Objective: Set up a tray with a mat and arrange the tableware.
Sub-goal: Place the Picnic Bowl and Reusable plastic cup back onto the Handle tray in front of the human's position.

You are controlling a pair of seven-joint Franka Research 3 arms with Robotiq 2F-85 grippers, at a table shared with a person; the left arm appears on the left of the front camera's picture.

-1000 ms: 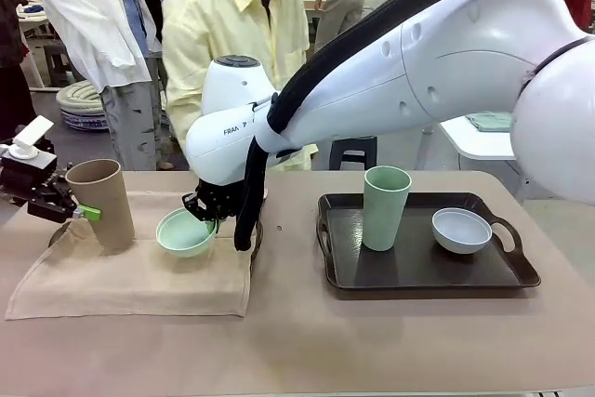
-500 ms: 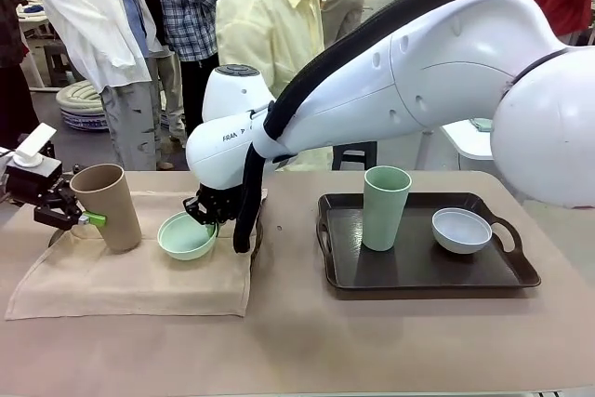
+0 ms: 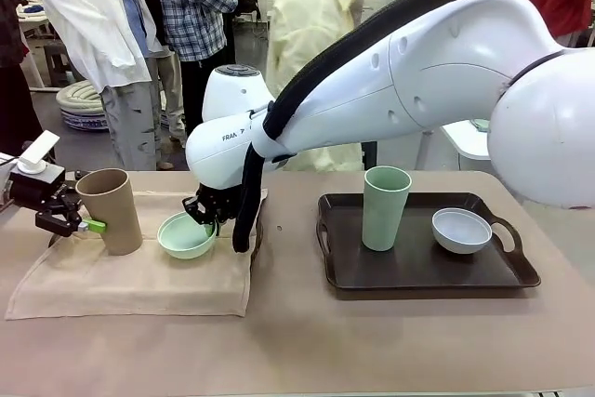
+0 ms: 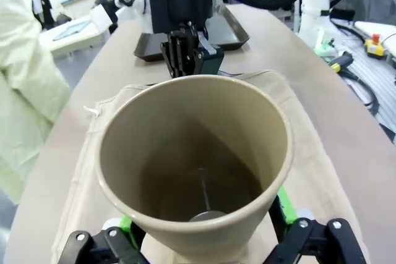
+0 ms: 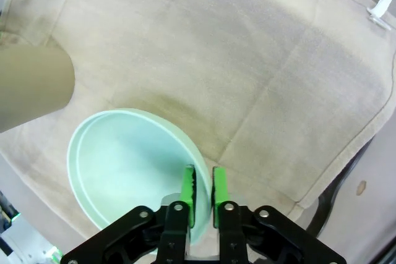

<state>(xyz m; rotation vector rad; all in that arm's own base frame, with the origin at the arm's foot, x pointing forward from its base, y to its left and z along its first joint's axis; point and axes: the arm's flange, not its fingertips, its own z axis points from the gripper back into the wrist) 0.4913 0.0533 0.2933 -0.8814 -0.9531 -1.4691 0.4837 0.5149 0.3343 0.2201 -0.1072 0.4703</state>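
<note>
A tan cup [image 3: 110,209] stands upright at the left end of the beige mat [image 3: 139,276]. My left gripper [image 3: 91,224] is shut on it low down, green pads [image 4: 281,203] against both sides. Beside it the mint green bowl [image 3: 184,235] rests on the mat. My right gripper [image 3: 203,213] reaches across from the right and pinches the bowl's rim [image 5: 185,153] between its green pads, shut. A pale green cup [image 3: 386,206] and a greyish white bowl [image 3: 461,230] stand in the dark tray [image 3: 418,284] on the right.
A dark tray edge [image 3: 257,234] peeks out under the mat's right side. My right arm's big white link [image 3: 446,62] spans the table above the tray. People stand beyond the far edge. Bare tabletop [image 3: 297,350] lies along the near side.
The tan cup moved a little on the mat, with my left gripper shifting slightly right. The mint bowl came down flat on the mat. The person in yellow moved right.
</note>
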